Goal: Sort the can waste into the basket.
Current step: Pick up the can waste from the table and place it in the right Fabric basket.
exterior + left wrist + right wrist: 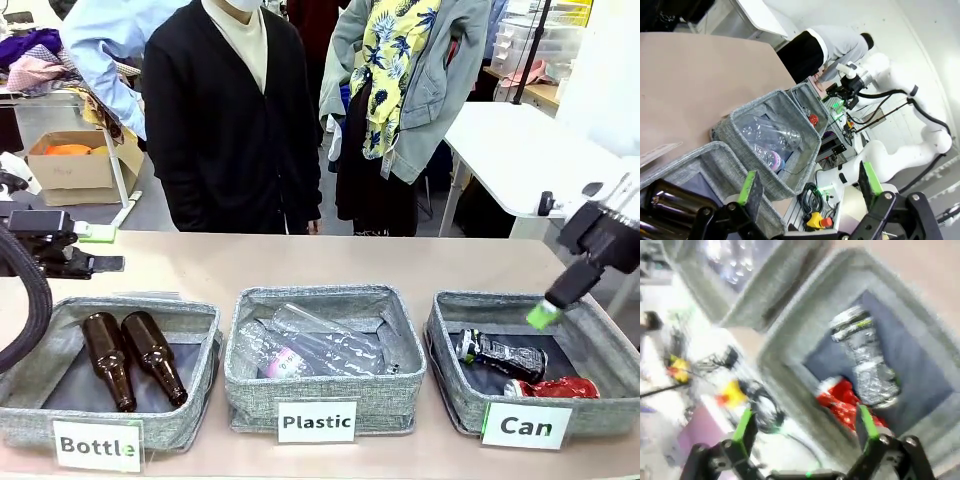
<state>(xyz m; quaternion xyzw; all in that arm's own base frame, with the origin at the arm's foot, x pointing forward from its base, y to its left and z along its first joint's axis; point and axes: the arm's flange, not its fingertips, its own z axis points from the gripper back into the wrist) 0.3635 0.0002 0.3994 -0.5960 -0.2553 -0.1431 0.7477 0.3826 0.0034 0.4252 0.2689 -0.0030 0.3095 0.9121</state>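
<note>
2 cans point(500, 355) lie in basket point(450, 385) below right pincer point(545, 316).

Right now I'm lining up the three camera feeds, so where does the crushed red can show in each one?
Front view: the crushed red can lies at the lower right, in the Can basket, beside the black can.
Left wrist view: a small red spot in the farthest basket, just above centre.
Right wrist view: lower centre, blurred, touching the black can.
Shared landmark: the middle basket of clear plastic bottles.
</note>
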